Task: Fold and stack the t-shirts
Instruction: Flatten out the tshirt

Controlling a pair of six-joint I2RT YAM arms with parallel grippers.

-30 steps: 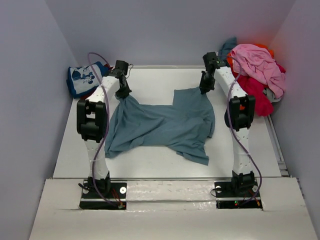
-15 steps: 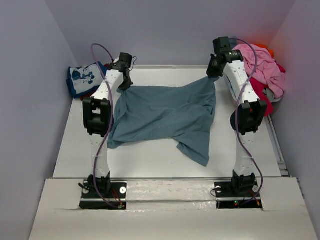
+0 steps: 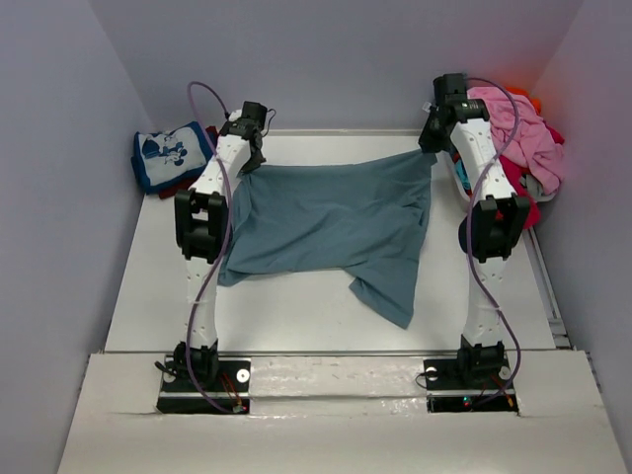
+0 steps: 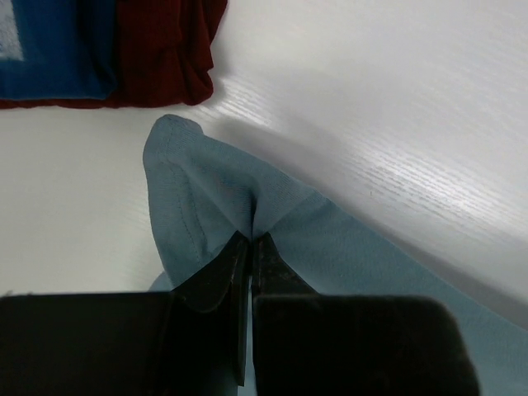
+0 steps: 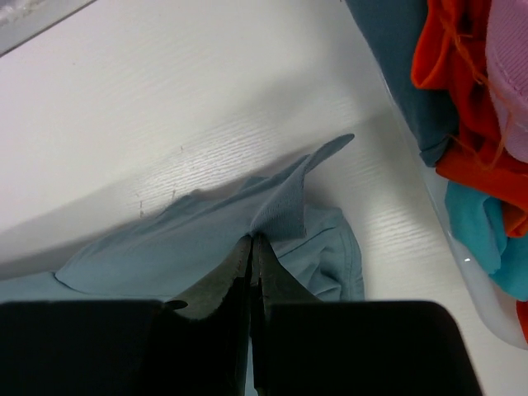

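The plain slate-blue t-shirt is stretched wide across the far half of the white table. My left gripper is shut on its far left corner, held just above the table. My right gripper is shut on its far right corner, well above the table. The shirt's near part lies on the table, with one flap trailing toward me. A folded blue t-shirt with white cartoon print lies on a dark red one at the far left.
A heap of unfolded shirts, pink, red, orange and teal, sits at the table's far right edge. A raised rim runs along the right side. Grey walls close in the back and both sides.
Both grippers have moved away toward the far edge, and apart, with the shirt's corners, the right gripper also up. The slate-blue shirt has gone from bunched and wrinkled to spread out and taut.
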